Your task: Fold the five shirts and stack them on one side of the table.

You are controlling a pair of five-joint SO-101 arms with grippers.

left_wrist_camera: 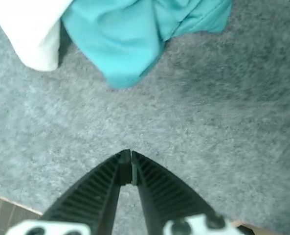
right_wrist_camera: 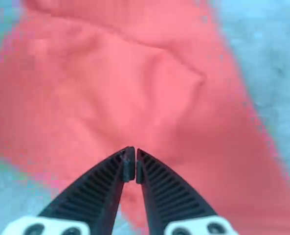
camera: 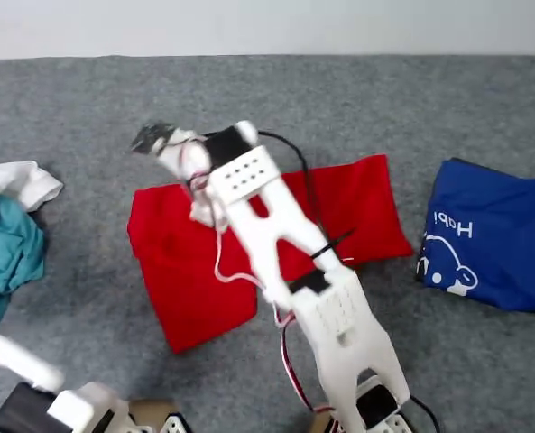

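The right tool (right_wrist_camera: 135,157), closed and empty, hovers over the red shirt (right_wrist_camera: 135,88). It is light, limp cloth, best pinched at an edge.

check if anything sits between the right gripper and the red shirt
Nothing visible does. The right gripper, jaws closed, hangs right over the red shirt, with bare red cloth directly past its tips. The tips do not touch the cloth.
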